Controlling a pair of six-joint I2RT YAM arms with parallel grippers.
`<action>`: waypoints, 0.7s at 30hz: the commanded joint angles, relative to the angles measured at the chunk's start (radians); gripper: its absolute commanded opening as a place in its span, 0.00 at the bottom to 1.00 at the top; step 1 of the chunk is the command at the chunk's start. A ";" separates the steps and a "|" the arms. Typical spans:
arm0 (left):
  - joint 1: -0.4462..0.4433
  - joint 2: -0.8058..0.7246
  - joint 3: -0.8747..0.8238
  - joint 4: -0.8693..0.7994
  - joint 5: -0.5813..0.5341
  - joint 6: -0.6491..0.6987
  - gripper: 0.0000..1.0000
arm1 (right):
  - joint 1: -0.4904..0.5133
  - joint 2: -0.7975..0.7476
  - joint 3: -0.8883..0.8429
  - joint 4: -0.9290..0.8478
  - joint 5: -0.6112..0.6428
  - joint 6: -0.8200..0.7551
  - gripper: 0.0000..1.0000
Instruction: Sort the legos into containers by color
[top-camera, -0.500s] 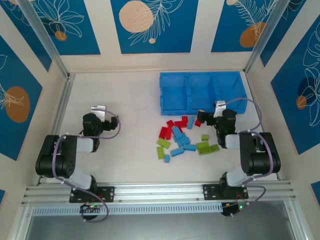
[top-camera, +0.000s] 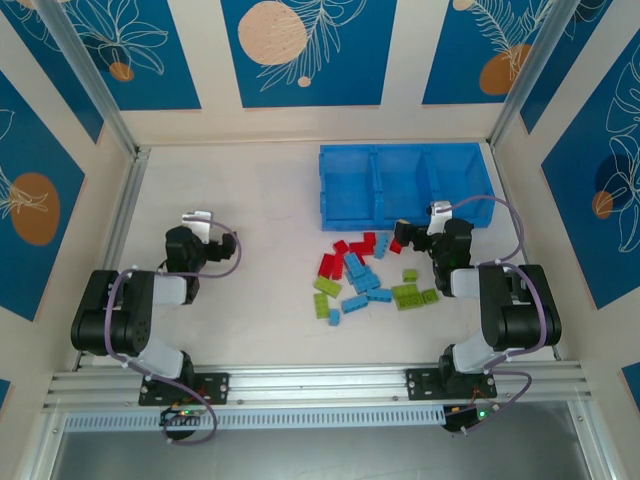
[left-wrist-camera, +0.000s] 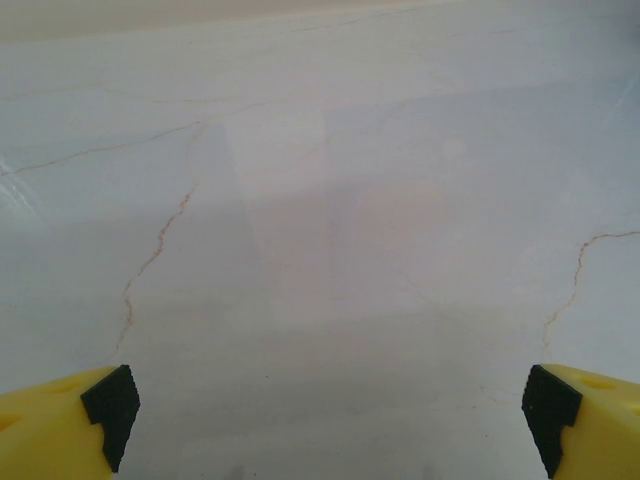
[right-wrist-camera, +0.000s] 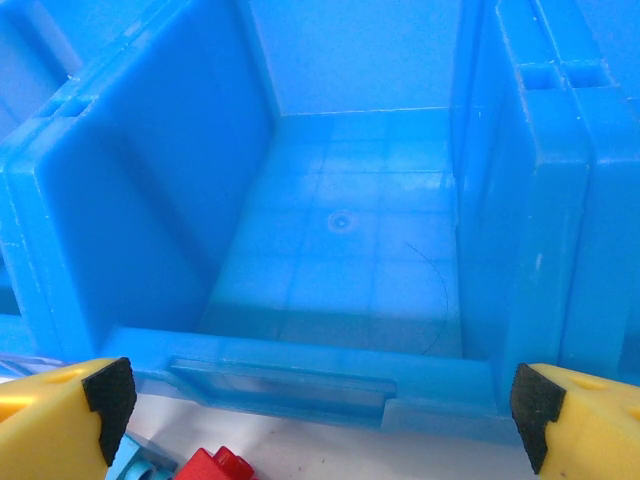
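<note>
At the blue tray's (top-camera: 345, 215) near wall I am hovering my right gripper (right-wrist-camera: 320, 400), fingers apart and empty; my left gripper (left-wrist-camera: 330, 410) is gaping too. The legos (top-camera: 365, 275) are all lying unsorted on the table (top-camera: 250, 200), just near of the tray.

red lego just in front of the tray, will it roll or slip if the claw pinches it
Probably won't roll: the red lego looks blocky, with flat sides and studs. Likely stiff and light, being small moulded plastic. Its glossy faces could slip, and it is tiny beside the open right claw, so an off-centre pinch may flick it away.
</note>
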 joint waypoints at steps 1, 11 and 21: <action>-0.003 -0.003 -0.005 0.033 -0.006 0.013 1.00 | -0.004 -0.003 -0.004 0.019 -0.015 -0.002 0.99; -0.059 -0.231 0.072 -0.314 -0.040 0.025 1.00 | 0.067 -0.478 0.306 -1.107 0.164 0.489 0.99; -0.545 -0.441 0.151 -0.553 -0.001 0.105 1.00 | 0.173 -0.711 0.267 -1.634 0.073 0.661 0.99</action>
